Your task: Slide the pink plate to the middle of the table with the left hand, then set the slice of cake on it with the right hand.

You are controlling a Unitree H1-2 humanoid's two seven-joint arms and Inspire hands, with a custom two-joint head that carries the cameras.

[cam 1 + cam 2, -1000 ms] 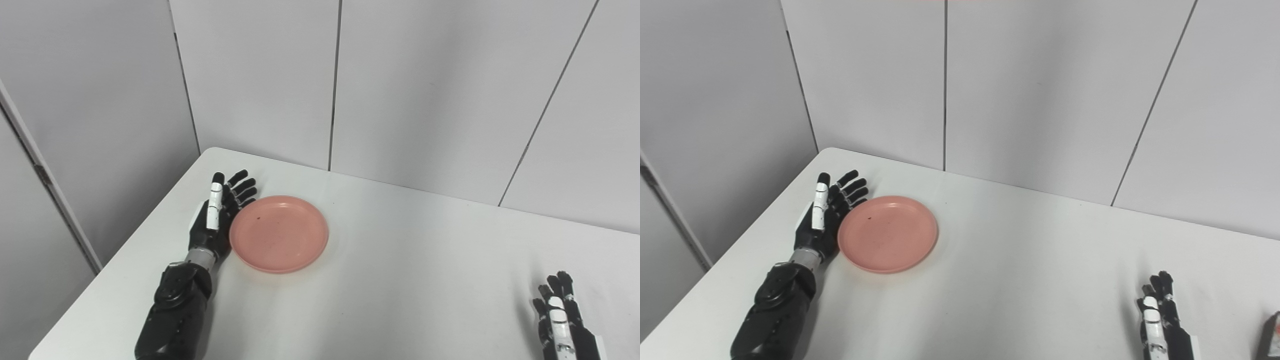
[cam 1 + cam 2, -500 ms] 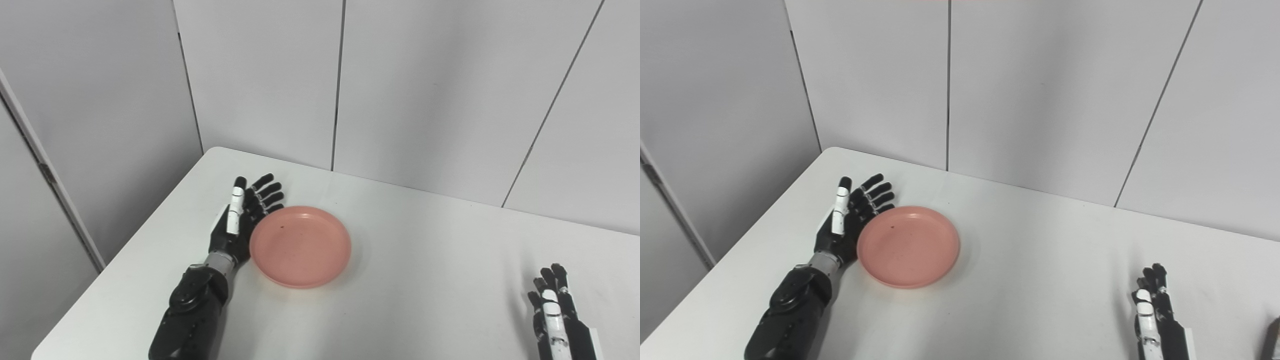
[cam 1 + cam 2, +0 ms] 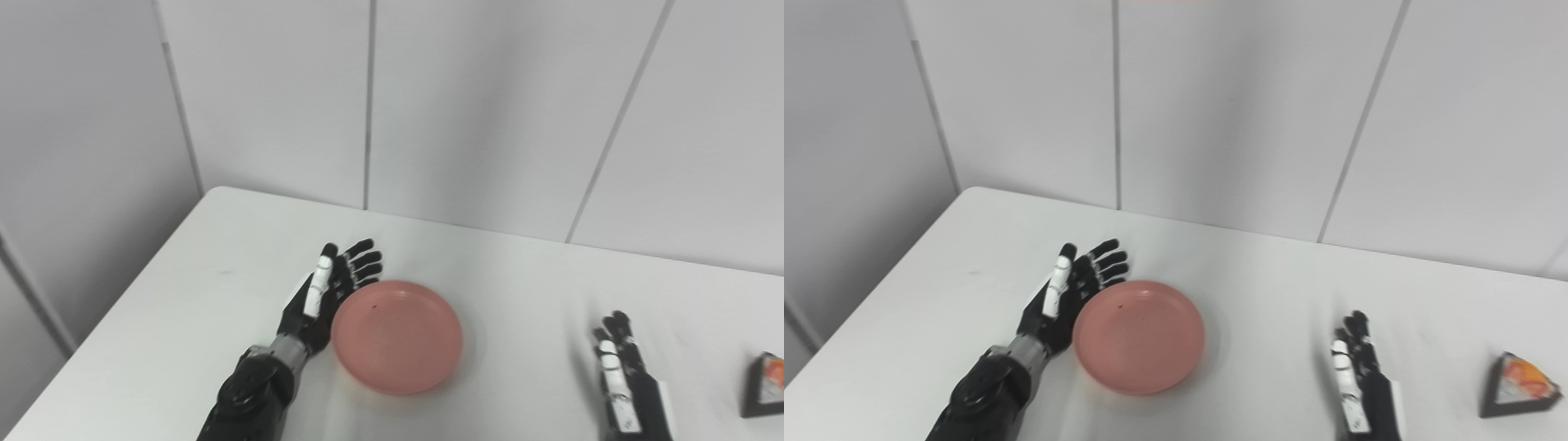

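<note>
The pink plate point(image 3: 1139, 337) looks like smooth plastic with a soft sheen. The white worktop point(image 3: 1249, 275) is smooth and faintly glossy. Beside the plate, the left hand point(image 3: 1069, 297) is black and white hard plastic, slightly shiny.

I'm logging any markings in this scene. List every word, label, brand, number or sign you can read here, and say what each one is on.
No readable text anywhere.
Pink plate: plain, only a small dark speck.
Slice of cake: orange topping, no label visible.
Left hand and right hand: black and white, no readable markings.
Table and wall panels: blank.
</note>
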